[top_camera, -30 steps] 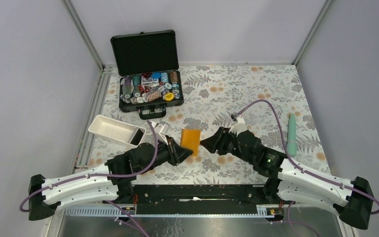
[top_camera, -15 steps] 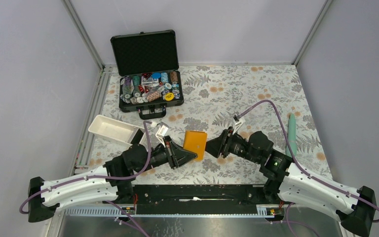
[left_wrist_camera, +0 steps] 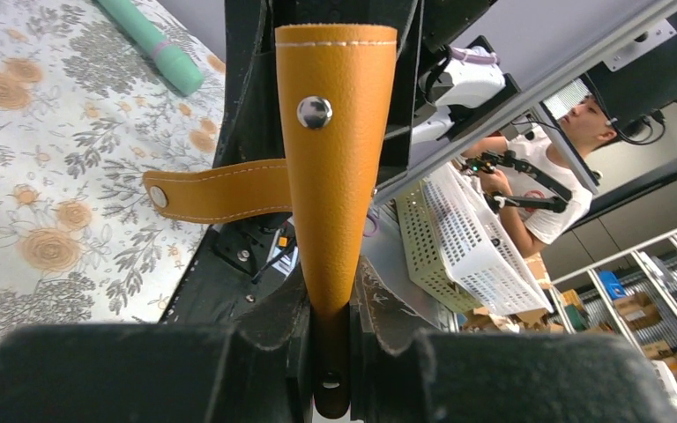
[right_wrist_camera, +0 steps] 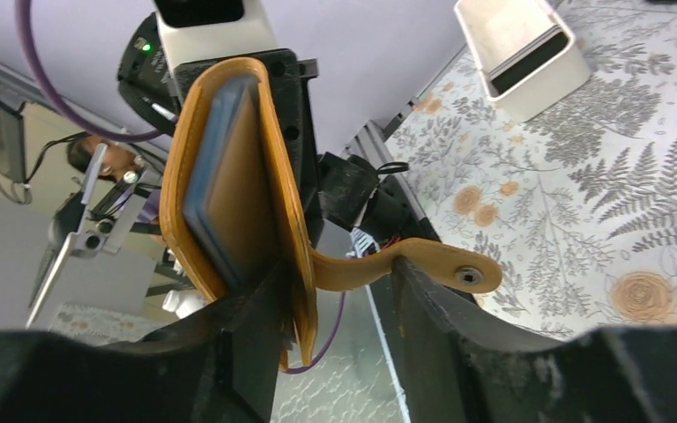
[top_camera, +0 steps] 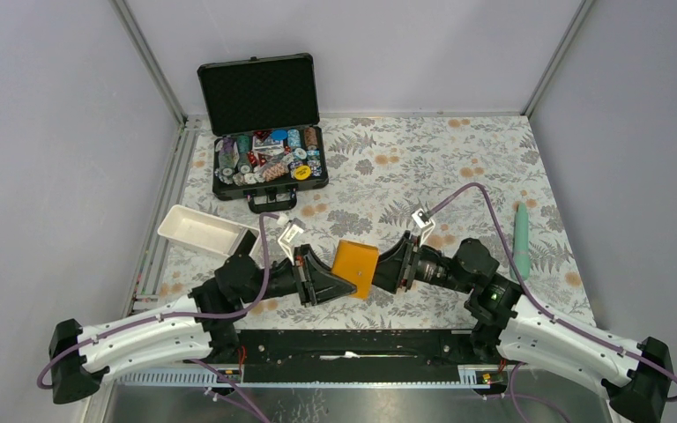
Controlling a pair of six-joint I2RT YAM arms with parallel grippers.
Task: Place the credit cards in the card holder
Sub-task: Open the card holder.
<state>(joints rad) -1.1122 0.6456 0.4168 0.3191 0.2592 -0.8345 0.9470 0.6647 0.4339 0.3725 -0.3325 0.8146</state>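
**Desk:** Top view, what's moved?

**Op:** Both arms have swung in toward their bases. The holder (top_camera: 355, 267) came with them and now hangs nearer me than a second ago, tilted. Left claw (top_camera: 342, 284) pinches the edge nearest it. Right claw (top_camera: 388, 267) has closed the gap and sits right at the opposite edge. Tray (top_camera: 196, 231) is well behind the left claw, with something dark in its near end. Might be a card, can't tell.

**Desk:** Left wrist?

**Op:** Holder (left_wrist_camera: 339, 167) sticks straight out ahead of the left claw (left_wrist_camera: 331, 348). Fingers are pressed together on its near edge, a firm pinch. Tab (left_wrist_camera: 216, 189) hangs loose off to one side, unsnapped.

**Desk:** Right wrist?

**Op:** Right claw (right_wrist_camera: 322, 308) is spread, jaws straddling the holder's (right_wrist_camera: 282, 203) near edge. One flap lies against one finger, and the tab (right_wrist_camera: 423, 264) runs out across the gap. It isn't clamped as far as I can see. There's a bluish layer (right_wrist_camera: 225, 176) inside the flaps. Sleeve or card, can't tell.

**Desk:** Meaning for the job?

**Op:** I read it as a two-handed set-up. Left steadies, and right is placed to take the holder over. Neither claw carries a card, so I judge loading hasn't started.
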